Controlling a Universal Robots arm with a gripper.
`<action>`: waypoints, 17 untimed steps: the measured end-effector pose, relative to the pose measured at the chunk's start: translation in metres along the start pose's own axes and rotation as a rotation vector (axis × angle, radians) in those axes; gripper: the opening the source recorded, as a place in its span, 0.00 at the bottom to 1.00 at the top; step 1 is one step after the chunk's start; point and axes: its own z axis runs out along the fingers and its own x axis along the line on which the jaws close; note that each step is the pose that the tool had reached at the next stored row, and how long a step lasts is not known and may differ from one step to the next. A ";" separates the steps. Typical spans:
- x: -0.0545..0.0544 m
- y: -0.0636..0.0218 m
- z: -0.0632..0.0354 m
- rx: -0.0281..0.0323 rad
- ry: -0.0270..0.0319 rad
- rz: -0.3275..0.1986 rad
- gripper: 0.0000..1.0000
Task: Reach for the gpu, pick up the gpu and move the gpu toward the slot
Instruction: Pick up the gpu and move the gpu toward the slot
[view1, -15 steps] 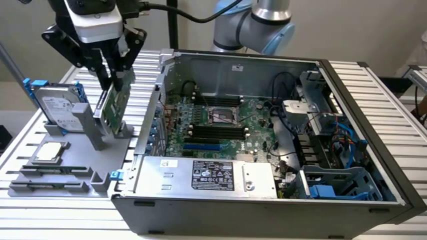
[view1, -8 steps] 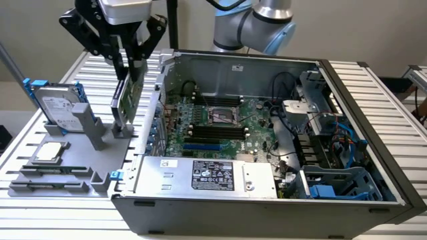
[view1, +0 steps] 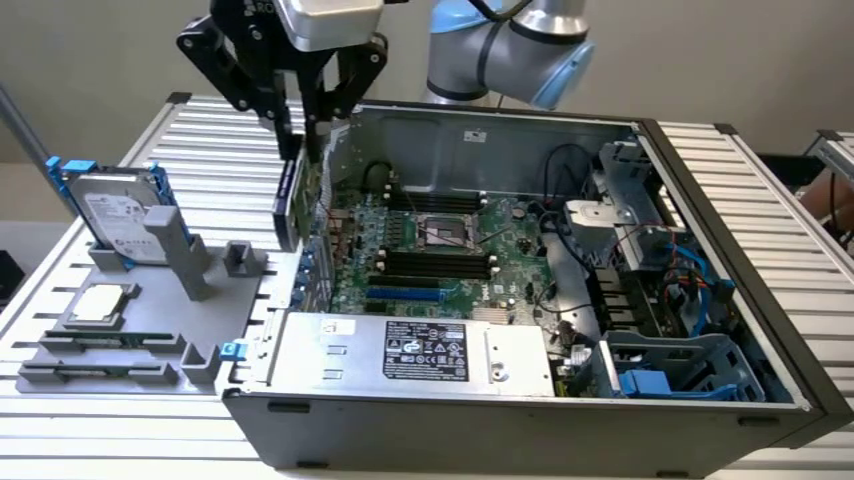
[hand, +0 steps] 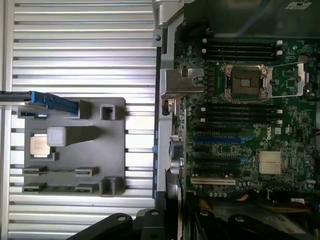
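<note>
The gripper (view1: 303, 125) hangs above the case wall, its black fingers (view1: 286, 120) closed on the top edge of the gpu (view1: 288, 205). The gpu hangs on edge straight below the gripper, clear of the surfaces beneath, at the case's open side wall on the exterior view's left. In the wrist view the gpu's silver bracket (hand: 182, 82) shows below the camera, over the case edge beside the motherboard (hand: 250, 115).

Just beyond the gpu, inside the case (view1: 534, 430), lies the green motherboard (view1: 441, 250) with its empty processor socket (view1: 447, 232) and black slots (view1: 434, 268). Nearer the camera from there sits the power supply (view1: 414, 350) with a label.

On the other side of the gripper, outside the case, a grey fixture (view1: 147, 300) rests on the slatted table (view1: 80, 440). It holds a hard drive (view1: 118, 215) standing upright with blue rails, and a small square processor (view1: 100, 305) lying flat. Well past the motherboard, on the far side from the gripper, are blue drive bays (view1: 667, 370) and cables.
</note>
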 end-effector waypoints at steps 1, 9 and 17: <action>-0.005 0.0000 -0.0001 -0.0005 0.0008 0.000 0.26; -0.041 0.0001 -0.0009 -0.0026 0.0037 0.000 0.26; -0.075 0.0061 0.0006 -0.0026 0.0061 0.000 0.26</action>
